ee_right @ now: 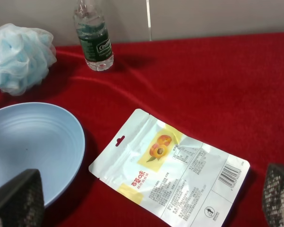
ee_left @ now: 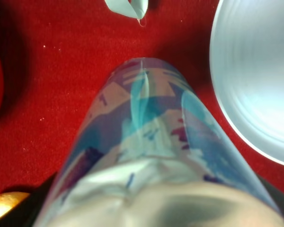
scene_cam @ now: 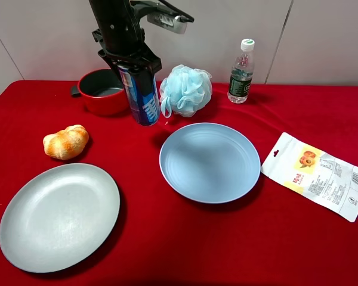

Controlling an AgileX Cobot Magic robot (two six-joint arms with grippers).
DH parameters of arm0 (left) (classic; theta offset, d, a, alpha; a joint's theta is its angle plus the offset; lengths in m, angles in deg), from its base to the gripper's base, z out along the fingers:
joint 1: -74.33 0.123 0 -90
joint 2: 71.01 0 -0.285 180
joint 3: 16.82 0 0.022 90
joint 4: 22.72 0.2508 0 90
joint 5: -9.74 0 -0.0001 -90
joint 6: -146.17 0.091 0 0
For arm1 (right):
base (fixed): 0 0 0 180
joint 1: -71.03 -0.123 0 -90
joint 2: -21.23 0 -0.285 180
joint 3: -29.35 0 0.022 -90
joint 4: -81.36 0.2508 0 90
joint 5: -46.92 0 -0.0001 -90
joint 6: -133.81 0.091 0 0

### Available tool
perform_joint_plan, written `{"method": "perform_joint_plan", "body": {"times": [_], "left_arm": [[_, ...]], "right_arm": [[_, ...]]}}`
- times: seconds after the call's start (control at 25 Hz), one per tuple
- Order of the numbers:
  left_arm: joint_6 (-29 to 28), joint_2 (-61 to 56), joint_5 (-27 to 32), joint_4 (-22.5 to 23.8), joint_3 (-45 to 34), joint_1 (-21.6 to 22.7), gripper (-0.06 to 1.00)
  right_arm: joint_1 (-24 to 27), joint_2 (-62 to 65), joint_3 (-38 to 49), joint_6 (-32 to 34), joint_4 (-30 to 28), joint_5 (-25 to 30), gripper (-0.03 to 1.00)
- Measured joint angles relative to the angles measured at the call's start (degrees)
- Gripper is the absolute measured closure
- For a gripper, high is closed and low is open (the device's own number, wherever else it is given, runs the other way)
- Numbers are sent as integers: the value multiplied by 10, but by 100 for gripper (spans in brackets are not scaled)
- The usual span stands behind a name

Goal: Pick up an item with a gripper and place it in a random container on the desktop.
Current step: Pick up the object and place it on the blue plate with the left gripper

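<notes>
My left gripper (scene_cam: 135,64) is shut on the top of the tall blue can (scene_cam: 142,95), which is tilted a little, its base lifted clear of the red cloth (scene_cam: 197,250) between the red pot and the pouf. The can fills the left wrist view (ee_left: 146,142). The light blue plate (scene_cam: 209,162) lies to the right of the can and nearer the front; its rim shows in the left wrist view (ee_left: 255,80) and the right wrist view (ee_right: 28,142). My right gripper (ee_right: 149,189) is open and empty above the snack packet; it is out of the exterior view.
A red pot (scene_cam: 102,90) stands just left of the can and a blue bath pouf (scene_cam: 185,89) just right. A bread roll (scene_cam: 65,142) and a grey-green plate (scene_cam: 59,214) lie front left. A water bottle (scene_cam: 241,71) and a snack packet (scene_cam: 316,176) are on the right.
</notes>
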Motion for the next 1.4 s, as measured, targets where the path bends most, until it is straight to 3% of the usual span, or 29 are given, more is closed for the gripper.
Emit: {"method": "perform_joint_plan", "body": {"times": [0.44, 1.4], "left_arm": [[-19, -16, 1, 3, 5, -13, 28], [-64, -4, 1, -2, 5, -170, 28]], "right_arm": [[0, 0, 0, 0, 0, 0, 28], [0, 0, 0, 0, 0, 0, 28]]}}
